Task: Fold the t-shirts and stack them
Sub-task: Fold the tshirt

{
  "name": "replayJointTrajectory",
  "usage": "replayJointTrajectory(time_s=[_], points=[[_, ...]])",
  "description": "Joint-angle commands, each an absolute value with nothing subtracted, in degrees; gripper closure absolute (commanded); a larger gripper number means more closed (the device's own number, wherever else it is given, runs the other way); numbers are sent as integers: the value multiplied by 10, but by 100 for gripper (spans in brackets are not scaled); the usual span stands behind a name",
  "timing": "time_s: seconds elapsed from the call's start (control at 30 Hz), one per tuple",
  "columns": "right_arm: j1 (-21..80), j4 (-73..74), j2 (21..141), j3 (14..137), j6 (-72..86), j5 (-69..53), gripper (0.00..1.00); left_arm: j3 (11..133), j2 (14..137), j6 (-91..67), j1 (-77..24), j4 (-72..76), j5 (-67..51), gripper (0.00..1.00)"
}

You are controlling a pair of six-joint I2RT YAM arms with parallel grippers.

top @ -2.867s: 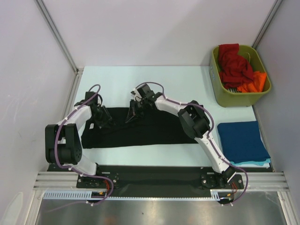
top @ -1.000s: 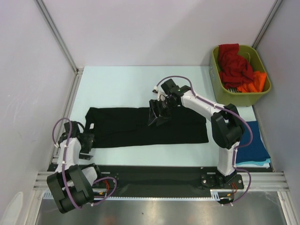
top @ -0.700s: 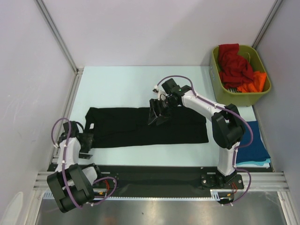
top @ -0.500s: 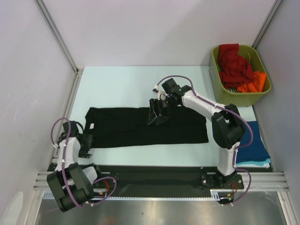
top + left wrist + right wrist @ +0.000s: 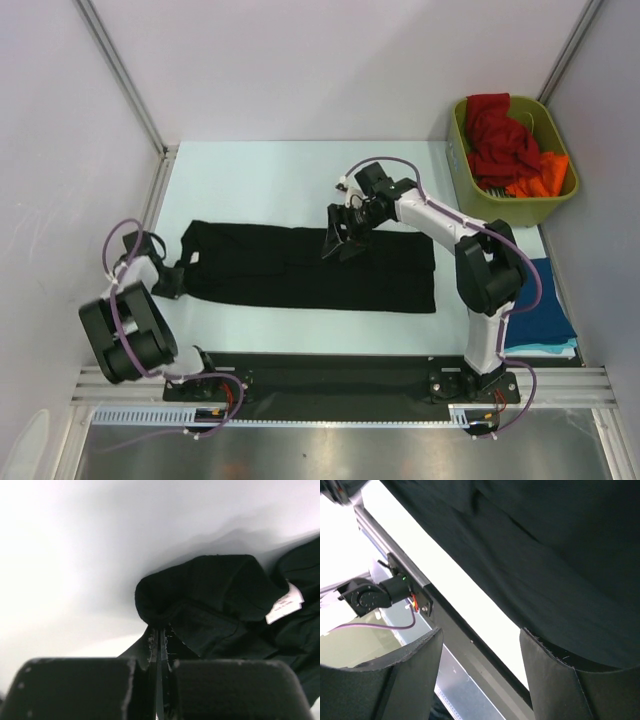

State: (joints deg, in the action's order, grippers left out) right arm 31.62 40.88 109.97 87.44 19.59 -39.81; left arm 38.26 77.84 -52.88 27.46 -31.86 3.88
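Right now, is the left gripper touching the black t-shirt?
Touching. The left wrist view shows the left gripper closed on a fold at the edge of the black t-shirt, with the cloth pinched between its jaws.

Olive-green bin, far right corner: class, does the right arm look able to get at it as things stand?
Probably yes: the right gripper is open and empty over the black t-shirt, the bin is open-topped on that arm's side, and nothing stands between them.
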Motion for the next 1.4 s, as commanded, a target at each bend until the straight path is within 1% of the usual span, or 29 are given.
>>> replayJointTrajectory(time_s=[0.0, 0.07, 0.23, 0.27, 0.3, 0.33, 0.37, 0.4, 0.47, 0.5, 0.53, 0.57, 0.63, 0.7, 0.73, 0.8, 0.83, 0.87, 0.9, 0.93, 0.97, 1.0, 1.03, 1.07, 1.17, 1.23, 1.27, 1.3, 1.37], points=[[300, 414, 1104, 899, 192, -381, 31, 480, 830, -462, 274, -230, 54, 100], [283, 419, 1114, 911, 191, -372, 31, 522, 882, -429, 263, -209, 63, 100], [246, 432, 1169, 959, 171, -329, 31, 709, 1022, -366, 217, -185, 63, 100], [240, 432, 1181, 967, 165, -322, 31, 744, 1078, -347, 208, -186, 65, 100], [229, 434, 1191, 987, 160, -316, 31, 813, 1105, -338, 199, -187, 56, 100], [222, 439, 1213, 997, 150, -303, 30, 851, 1134, -329, 183, -189, 48, 100], [216, 443, 1223, 1005, 145, -301, 30, 887, 1194, -328, 176, -189, 39, 100], [209, 442, 1232, 1014, 140, -303, 30, 957, 1220, -328, 168, -191, 22, 100], [191, 453, 1261, 1043, 119, -298, 30, 1025, 1274, -336, 148, -199, 19, 100], [185, 461, 1273, 1055, 109, -301, 30, 1083, 1319, -342, 140, -202, 17, 100], [177, 484, 1294, 1087, 92, -307, 30, 1132, 1354, -357, 137, -204, 12, 100], [171, 495, 1303, 1099, 85, -308, 30, 1133, 1354, -366, 137, -207, 10, 100], [164, 508, 1313, 1109, 75, -321, 32, 1199, 1396, -384, 136, -242, 13, 100], [155, 522, 1311, 1099, 69, -328, 35, 1224, 1402, -386, 136, -271, 29, 94], [154, 524, 1306, 1089, 68, -337, 36, 1214, 1381, -381, 136, -280, 47, 90], [153, 523, 1283, 1042, 70, -336, 36, 1157, 1348, -374, 137, -281, 73, 72], [153, 522, 1275, 1021, 76, -337, 36, 1136, 1304, -365, 137, -283, 96, 66], [153, 516, 1266, 977, 82, -348, 36, 1113, 1283, -360, 138, -283, 111, 56], [155, 506, 1240, 947, 88, -365, 36, 1071, 1260, -357, 139, -284, 121, 50], [157, 494, 1224, 920, 103, -374, 36, 1050, 1239, -354, 141, -288, 130, 47], [163, 475, 1207, 895, 106, -374, 35, 1029, 1197, -354, 143, -291, 144, 37], [172, 468, 1182, 849, 106, -373, 35, 988, 1176, -355, 147, -290, 147, 31], [177, 460, 1170, 832, 110, -368, 35, 970, 1158, -359, 148, -303, 151, 28], [181, 454, 1160, 814, 112, -360, 35, 956, 1121, -362, 148, -315, 157, 14], [179, 439, 1128, 759, 112, -339, 37, 894, 1048, -368, 144, -347, 157, 9], [176, 450, 1128, 744, 106, -327, 43, 813, 999, -373, 136, -337, 138, 10], [178, 455, 1131, 742, 97, -326, 45, 783, 975, -376, 134, -331, 124, 9], [178, 458, 1132, 737, 96, -319, 46, 726, 929, -377, 129, -315, 88, 10], [178, 447, 1131, 719, 94, -326, 48, 680, 892, -381, 125, -315, 60, 12]])
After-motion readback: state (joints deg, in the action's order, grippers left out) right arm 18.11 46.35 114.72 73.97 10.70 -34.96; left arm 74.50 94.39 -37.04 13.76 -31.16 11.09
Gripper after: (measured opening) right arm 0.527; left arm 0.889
